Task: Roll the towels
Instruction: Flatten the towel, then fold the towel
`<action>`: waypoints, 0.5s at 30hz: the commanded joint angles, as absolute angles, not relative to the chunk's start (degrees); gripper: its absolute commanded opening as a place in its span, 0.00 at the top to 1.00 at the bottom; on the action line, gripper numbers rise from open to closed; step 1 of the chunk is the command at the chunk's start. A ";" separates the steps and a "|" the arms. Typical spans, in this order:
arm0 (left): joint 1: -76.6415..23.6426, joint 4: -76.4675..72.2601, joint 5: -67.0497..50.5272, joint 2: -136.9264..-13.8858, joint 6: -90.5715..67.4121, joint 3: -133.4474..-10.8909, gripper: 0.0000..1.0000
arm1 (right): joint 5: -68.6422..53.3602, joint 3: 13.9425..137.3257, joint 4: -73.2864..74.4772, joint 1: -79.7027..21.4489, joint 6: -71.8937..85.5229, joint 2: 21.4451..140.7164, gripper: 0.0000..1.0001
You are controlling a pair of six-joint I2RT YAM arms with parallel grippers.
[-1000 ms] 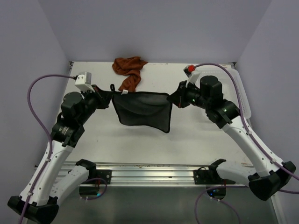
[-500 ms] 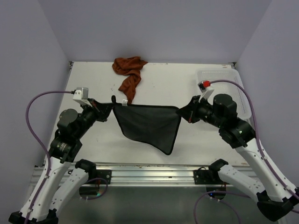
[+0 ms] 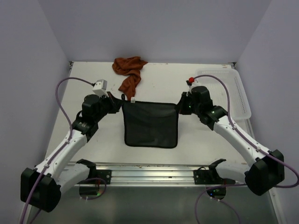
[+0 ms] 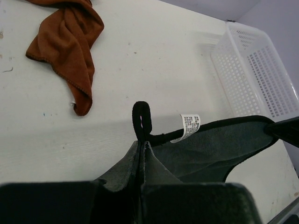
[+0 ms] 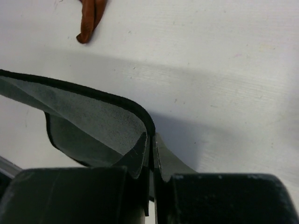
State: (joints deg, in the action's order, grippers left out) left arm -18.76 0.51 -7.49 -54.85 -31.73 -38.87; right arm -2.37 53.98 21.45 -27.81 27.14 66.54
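Both arms have swung inward and forward since the earlier frames, so the dark towel (image 3: 150, 123) now hangs square between them instead of slanting to a point. It is black-grey here, not blue, stretched above the table (image 3: 196, 135) near the middle. The rust-brown towel (image 3: 129, 73) lies crumpled at the far edge, with the white basket (image 3: 236, 93) at the far right. The left gripper (image 3: 119, 100) and right gripper (image 3: 180, 104) are each clenched on an upper corner. If one corner slips or the arms drift apart unevenly, the cloth could land skewed and roll crooked.
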 commanded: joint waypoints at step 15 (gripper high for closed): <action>-18.11 -21.09 -7.29 -70.93 -30.67 -39.73 1.00 | -8.35 57.05 4.49 -20.21 22.41 84.99 1.00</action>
